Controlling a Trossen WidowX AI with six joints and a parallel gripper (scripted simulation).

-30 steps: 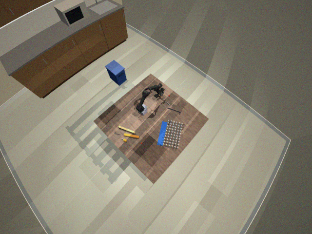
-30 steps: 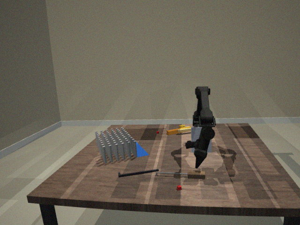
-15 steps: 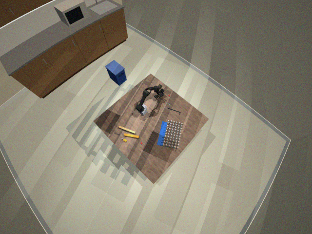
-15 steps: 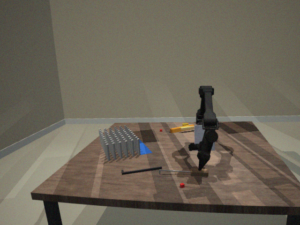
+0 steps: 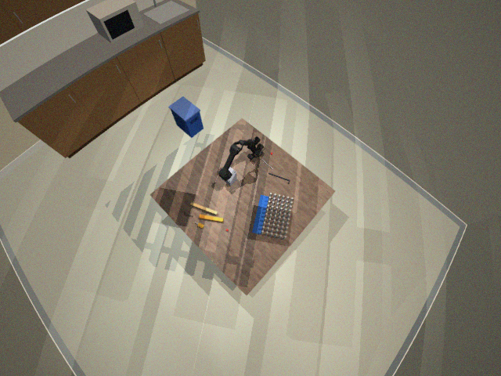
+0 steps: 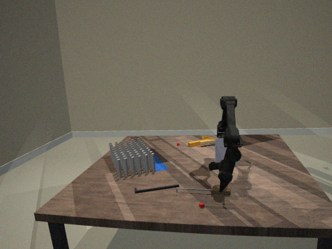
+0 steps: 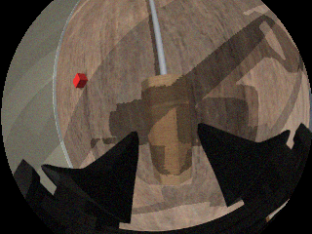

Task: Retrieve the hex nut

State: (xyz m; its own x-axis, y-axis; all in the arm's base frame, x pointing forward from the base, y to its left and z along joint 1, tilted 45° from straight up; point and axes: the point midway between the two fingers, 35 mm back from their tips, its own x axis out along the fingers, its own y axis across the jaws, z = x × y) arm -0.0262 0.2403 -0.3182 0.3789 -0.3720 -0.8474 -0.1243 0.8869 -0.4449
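Note:
A tool with a wooden handle [image 6: 227,191] [image 7: 171,127] and a thin metal shaft [image 5: 267,164] [image 6: 193,189] [image 7: 158,39] lies on the table, its bent tip toward the black hooked tool [image 5: 279,177] [image 6: 158,189]. My gripper [image 6: 220,190] [image 7: 168,132] is open and points down at the handle. In the wrist view its fingertips stand either side of the handle with gaps; it holds nothing. The metal spacers [image 5: 277,215] [image 6: 133,167] stand upright in rows beside the blue taped strip [image 5: 259,218] [image 6: 161,166]. The hex nut cannot be seen among them.
One red cube [image 5: 271,153] [image 6: 201,205] [image 7: 80,80] lies near the wooden-handled tool. Another red cube [image 5: 227,229] [image 6: 178,144] lies across the table, near a yellow-orange bar [image 5: 210,218] [image 6: 194,143], a paler bar [image 5: 204,208] and a small orange item [image 5: 200,225].

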